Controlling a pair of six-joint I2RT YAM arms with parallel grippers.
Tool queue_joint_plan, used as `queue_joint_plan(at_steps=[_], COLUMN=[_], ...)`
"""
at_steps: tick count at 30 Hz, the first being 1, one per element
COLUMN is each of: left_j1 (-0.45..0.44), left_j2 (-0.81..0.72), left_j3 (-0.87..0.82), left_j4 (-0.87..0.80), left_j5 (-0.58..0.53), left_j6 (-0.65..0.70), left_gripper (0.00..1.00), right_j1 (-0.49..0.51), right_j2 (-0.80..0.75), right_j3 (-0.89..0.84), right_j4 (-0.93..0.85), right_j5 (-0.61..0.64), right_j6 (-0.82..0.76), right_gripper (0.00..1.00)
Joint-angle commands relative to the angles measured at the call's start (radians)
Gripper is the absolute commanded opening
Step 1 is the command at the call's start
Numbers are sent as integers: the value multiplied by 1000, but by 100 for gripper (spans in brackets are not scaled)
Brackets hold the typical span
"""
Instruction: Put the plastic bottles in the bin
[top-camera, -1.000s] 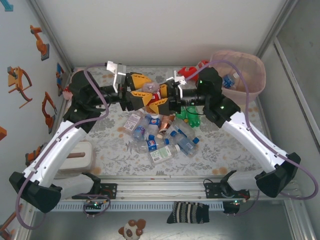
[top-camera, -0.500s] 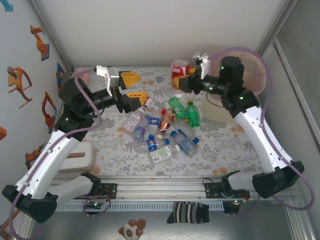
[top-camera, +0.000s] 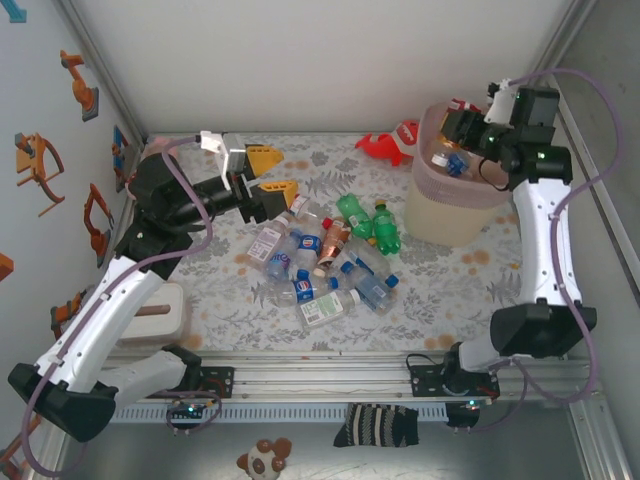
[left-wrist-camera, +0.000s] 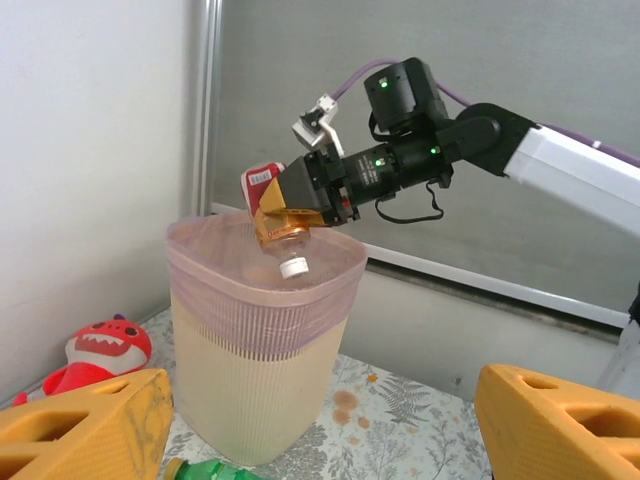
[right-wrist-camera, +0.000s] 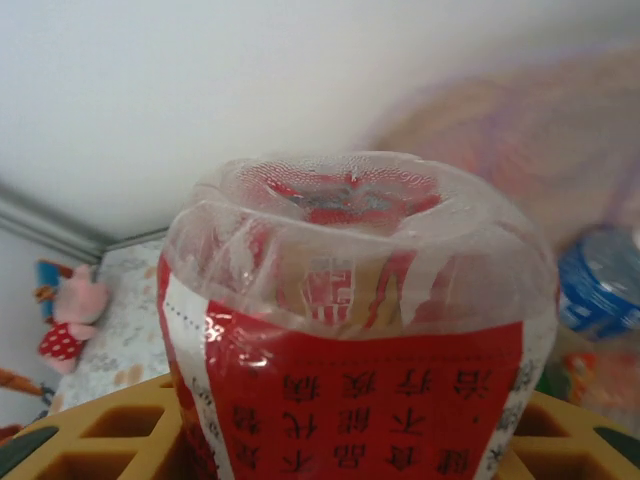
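The right claw (left-wrist-camera: 285, 213) grips a clear plastic bottle with a red label (left-wrist-camera: 262, 182), cap-down just over the mouth of the cream bin with a pink liner (left-wrist-camera: 250, 370). The left claw (top-camera: 270, 172) hangs wide open and empty near the other bottles (top-camera: 325, 265) heaped on the table (top-camera: 450, 290).

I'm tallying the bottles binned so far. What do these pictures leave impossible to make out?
- Right wrist view: the held bottle blocks whatever is below; the background is blurred.
- Bin contents: in left wrist view its wall and pink bag hide them; in top view the right tool covers part of the opening.
- Bottle pile, top view: overlapping, too small to count.
- Left tool fingers, left wrist view: cut off by the bottom edge.
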Motion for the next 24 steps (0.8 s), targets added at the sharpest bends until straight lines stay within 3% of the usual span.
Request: queue_joint_plan(at_steps=[1,14,24], left_j1=[5,6,5], left_j2=[-1,18,48], left_j3=[-11,-18,-33], left_j4=[-3,6,29], left_j5=[-5,-24,-43], left_j6=[11,0,-34], left_gripper=[78,77,74], right_j1=[-16,-12,14], right_j2=[58,232,380], right_j3=[85,76,103], right_j4=[-144,-289,-395], right_j5=[22,-59,2], right_j6=[-18,-117,-210], right_gripper=[37,39,45])
